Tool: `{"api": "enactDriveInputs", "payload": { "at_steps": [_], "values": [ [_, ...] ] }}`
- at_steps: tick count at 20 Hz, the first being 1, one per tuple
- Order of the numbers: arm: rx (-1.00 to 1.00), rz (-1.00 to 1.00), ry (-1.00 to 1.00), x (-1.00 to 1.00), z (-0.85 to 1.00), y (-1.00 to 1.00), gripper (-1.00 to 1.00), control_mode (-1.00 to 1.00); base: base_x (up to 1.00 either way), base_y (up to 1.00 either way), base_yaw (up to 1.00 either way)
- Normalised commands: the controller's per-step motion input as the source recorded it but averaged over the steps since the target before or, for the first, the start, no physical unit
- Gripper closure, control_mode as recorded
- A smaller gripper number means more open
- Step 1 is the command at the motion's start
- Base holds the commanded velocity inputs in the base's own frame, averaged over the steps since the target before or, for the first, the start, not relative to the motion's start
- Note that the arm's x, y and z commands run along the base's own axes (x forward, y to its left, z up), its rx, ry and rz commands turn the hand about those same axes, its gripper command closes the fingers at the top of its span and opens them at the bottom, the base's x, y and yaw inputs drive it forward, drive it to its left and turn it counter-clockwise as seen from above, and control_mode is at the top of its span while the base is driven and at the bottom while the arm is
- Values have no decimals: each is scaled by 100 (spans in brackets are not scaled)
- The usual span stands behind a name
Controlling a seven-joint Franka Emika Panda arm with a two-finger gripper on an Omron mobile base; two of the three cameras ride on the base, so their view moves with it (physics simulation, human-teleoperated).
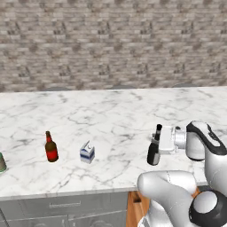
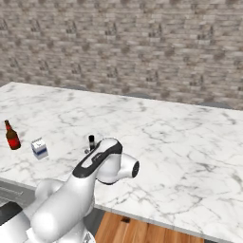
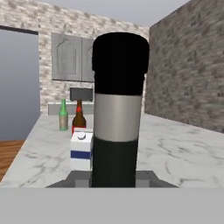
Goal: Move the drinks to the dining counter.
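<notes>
In the left base view the wine bottle (image 1: 154,150) stands upright at lower right on the marble tabletop (image 1: 111,115), the gripper (image 1: 160,141) at its neck; beer bottle (image 1: 51,147) and milk carton (image 1: 87,153) sit lower left. In the right base view the arm hides most of it. In the hand view the neck sits between the fingers, seemingly gripped (glass: heavy, slippery, breakable, so hold low on the neck).
</notes>
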Motion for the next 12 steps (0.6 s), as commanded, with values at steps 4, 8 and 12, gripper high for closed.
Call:
{"api": "enactDriveInputs", "payload": {
  "at_steps": [4, 8, 12],
  "values": [
    [0, 0, 0, 18, -19, 0, 100, -100, 0, 0, 0],
    [0, 0, -3, -3, -26, 0, 100, -100, 0, 0, 0],
    [0, 0, -25, -51, -17, 0, 100, -100, 0, 0, 0]
  ]
}}
